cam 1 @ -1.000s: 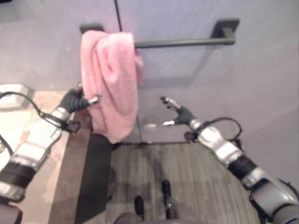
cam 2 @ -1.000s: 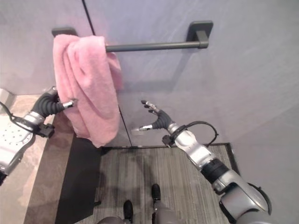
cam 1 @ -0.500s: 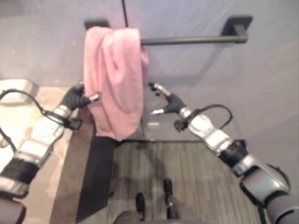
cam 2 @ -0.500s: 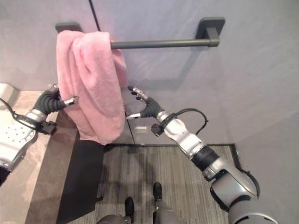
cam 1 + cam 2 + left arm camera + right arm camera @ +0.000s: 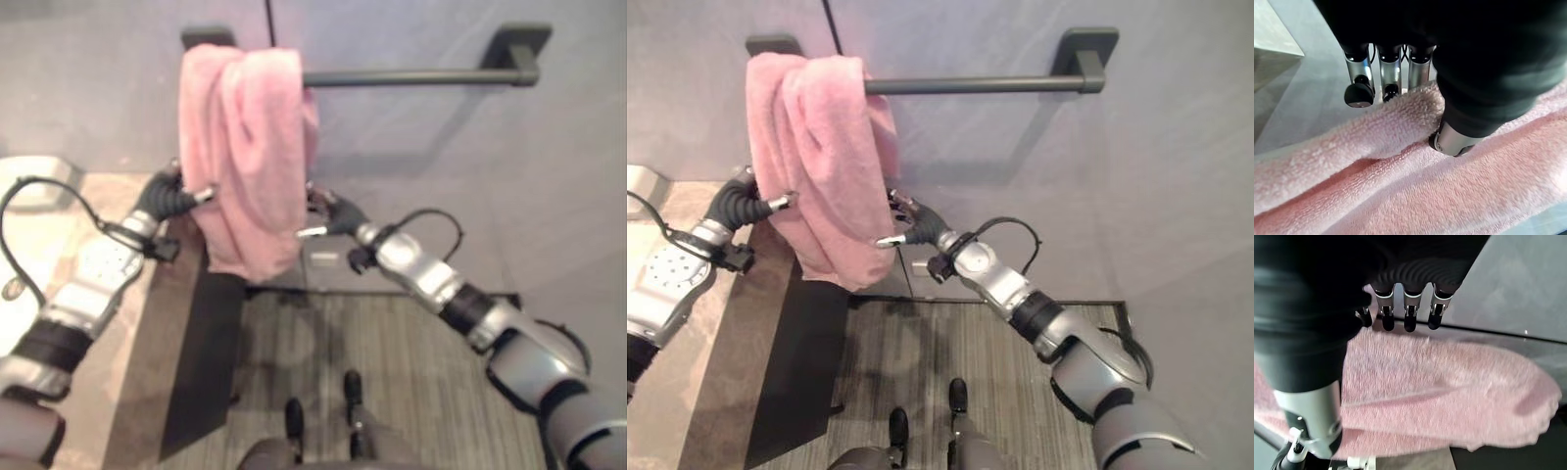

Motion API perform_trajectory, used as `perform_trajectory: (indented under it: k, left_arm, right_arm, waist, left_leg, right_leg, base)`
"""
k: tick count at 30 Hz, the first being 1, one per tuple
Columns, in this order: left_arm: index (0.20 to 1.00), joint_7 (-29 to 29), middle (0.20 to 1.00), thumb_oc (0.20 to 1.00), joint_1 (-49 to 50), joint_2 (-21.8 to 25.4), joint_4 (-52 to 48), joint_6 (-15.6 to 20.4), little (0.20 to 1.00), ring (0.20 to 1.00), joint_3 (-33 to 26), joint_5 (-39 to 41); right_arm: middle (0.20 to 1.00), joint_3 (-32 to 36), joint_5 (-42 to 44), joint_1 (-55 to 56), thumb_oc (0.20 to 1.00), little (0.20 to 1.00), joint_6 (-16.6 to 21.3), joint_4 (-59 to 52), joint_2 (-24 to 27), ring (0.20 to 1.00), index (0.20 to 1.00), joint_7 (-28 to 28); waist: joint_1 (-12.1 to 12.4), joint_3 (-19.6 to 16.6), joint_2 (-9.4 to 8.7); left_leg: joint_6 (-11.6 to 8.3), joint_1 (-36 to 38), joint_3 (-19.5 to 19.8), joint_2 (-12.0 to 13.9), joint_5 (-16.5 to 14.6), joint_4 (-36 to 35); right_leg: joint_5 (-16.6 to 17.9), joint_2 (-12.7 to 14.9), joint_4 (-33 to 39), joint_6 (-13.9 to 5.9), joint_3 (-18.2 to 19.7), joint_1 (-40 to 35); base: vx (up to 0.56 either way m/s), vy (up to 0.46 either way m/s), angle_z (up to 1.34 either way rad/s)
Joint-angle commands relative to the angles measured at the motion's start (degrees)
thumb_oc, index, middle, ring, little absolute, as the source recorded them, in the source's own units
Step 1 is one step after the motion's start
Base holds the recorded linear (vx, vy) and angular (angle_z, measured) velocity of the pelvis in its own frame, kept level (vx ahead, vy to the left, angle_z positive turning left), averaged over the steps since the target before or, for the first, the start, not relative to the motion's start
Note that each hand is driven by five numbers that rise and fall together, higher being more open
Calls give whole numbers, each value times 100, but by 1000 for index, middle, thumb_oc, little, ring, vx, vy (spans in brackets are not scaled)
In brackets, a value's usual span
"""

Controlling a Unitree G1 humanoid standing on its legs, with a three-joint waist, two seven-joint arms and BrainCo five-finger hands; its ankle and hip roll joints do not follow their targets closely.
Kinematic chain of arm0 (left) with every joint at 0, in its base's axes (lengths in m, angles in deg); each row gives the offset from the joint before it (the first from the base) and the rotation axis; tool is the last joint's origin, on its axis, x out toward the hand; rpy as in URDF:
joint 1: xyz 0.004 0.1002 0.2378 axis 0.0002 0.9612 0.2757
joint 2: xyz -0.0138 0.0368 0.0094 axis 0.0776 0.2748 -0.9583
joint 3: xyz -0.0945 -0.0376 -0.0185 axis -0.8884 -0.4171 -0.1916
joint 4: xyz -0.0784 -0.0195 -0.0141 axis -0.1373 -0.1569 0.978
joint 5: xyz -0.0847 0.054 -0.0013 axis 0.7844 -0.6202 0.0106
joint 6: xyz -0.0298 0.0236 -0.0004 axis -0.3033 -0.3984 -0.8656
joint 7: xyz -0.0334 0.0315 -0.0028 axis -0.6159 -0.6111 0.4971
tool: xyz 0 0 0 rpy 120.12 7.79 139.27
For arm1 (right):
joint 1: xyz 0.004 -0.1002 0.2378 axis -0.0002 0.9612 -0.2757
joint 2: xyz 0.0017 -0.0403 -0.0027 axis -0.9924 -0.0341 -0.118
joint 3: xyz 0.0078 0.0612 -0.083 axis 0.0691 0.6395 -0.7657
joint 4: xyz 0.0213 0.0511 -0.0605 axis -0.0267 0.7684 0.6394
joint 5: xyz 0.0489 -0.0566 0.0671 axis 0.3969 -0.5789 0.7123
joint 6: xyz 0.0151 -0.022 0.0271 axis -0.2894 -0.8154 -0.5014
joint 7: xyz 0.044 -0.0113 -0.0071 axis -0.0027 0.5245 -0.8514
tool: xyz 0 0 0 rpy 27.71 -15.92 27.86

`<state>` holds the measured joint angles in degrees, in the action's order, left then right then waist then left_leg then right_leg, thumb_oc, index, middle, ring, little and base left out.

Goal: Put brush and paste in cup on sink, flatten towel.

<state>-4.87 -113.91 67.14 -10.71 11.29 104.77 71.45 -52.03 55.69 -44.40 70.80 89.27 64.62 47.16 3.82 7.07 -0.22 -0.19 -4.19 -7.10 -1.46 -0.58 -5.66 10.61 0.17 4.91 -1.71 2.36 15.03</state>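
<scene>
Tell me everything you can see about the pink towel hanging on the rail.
The pink towel is thick, fluffy terry cloth, bunched and folded rather than spread flat. It hangs over the left end of a dark wall-mounted rail, draping down in a narrow, crumpled bundle with a rounded lower end. The left hand pinches its left edge between thumb and fingers. The right hand is at its right edge, fingers spread open, touching or nearly touching the cloth.

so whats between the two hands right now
The bunched pink towel hanging from the dark wall bar lies between them: the left hand pinches its left edge, and the right hand is open at its right edge, shown in both eye views.
</scene>
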Motion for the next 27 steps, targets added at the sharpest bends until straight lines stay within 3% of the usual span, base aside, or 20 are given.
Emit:
perform_trajectory:
  k: [1, 6, 8, 10, 11, 12, 13, 14, 15, 21, 27]
  left_arm:
    - [200, -105, 200, 200, -680, 380, -43, 204, 200, 200, 229, 273]
    - [200, -120, 200, 200, -688, 407, -58, 181, 200, 200, 245, 275]
    - [200, -125, 200, 200, -673, 417, -66, 173, 200, 200, 238, 265]
    - [200, -129, 200, 200, -621, 405, -73, 161, 200, 200, 207, 249]
    - [200, -131, 200, 200, -597, 408, -80, 159, 200, 200, 190, 246]
    - [200, -138, 200, 200, -589, 413, -84, 157, 200, 200, 185, 236]
    - [200, -160, 200, 200, -571, 396, -84, 157, 200, 200, 181, 234]
    - [200, -165, 200, 200, -528, 366, -73, 149, 200, 200, 152, 233]
    - [200, -176, 200, 200, -517, 345, -67, 146, 200, 200, 136, 231]
    - [200, -214, 200, 200, -413, 286, -107, 139, 200, 200, 28, 171]
    - [200, -250, 200, 200, -179, 191, -161, 140, 200, 200, -207, 80]
  right_arm:
    - [1000, 120, 457, -834, 1000, 1000, 195, 322, -224, 1000, 1000, -38]
    - [1000, 55, 449, -1030, 1000, 1000, 164, 340, -235, 1000, 1000, -4]
    - [903, 47, 438, -1041, 903, 903, 177, 290, -220, 903, 903, -4]
    - [768, 72, 455, -1030, 768, 768, 192, 250, -226, 768, 768, -6]
    - [642, 74, 436, -1039, 642, 642, 204, 229, -230, 642, 642, -4]
    - [567, 69, 399, -1062, 567, 567, 199, 222, -245, 567, 567, 10]
    - [529, 80, 360, -1092, 529, 529, 214, 194, -260, 529, 529, 47]
    - [329, 120, 330, -1107, 329, 329, 243, 207, -292, 329, 329, 85]
    - [200, 158, 320, -1096, 200, 200, 252, 216, -314, 200, 200, 109]
    - [200, 305, 161, -1065, 200, 200, 303, 114, -362, 200, 200, 213]
    - [200, 508, -165, -879, 200, 200, 396, -280, -96, 200, 200, 314]
  waist:
    - [180, 113, -213]
    - [192, 107, -234]
    - [189, 109, -235]
    - [190, 107, -241]
    - [192, 107, -244]
    - [196, 106, -243]
    - [197, 101, -244]
    - [202, 98, -241]
    - [205, 97, -238]
    - [192, 103, -236]
    - [153, 129, -238]
  left_leg:
    - [103, -327, 209, -170, 92, 66]
    - [95, -338, 220, -166, 95, 66]
    - [92, -337, 221, -162, 94, 66]
    - [92, -330, 233, -163, 87, 66]
    - [94, -324, 232, -164, 79, 66]
    - [95, -318, 231, -164, 78, 66]
    - [97, -316, 232, -163, 75, 66]
    - [100, -311, 227, -161, 68, 66]
    - [100, -310, 227, -159, 68, 66]
    - [95, -317, 216, -152, 66, 66]
    - [100, -308, 212, -145, 61, 66]
  right_leg:
    - [-524, 144, 9, -362, 14, -332]
    - [-529, 141, 9, -356, 3, -333]
    - [-535, 140, 9, -355, -1, -334]
    - [-545, 137, 9, -352, -6, -346]
    - [-547, 136, 9, -351, -5, -350]
    - [-548, 136, 9, -352, -7, -353]
    - [-550, 134, 9, -352, -3, -351]
    - [-549, 132, 9, -351, 7, -354]
    - [-550, 131, 9, -349, 9, -356]
    - [-549, 128, 9, -346, 28, -350]
    - [-560, 126, 9, -345, 34, -355]
  base:
    - [0, 0, 0]
    - [8, -1, 2]
    - [0, 0, 0]
    - [0, 0, 0]
    - [0, 0, 0]
    - [0, 0, 0]
    - [0, 0, 0]
    - [0, 0, 0]
    - [0, 0, 0]
    - [0, 0, 0]
    - [0, 0, 0]
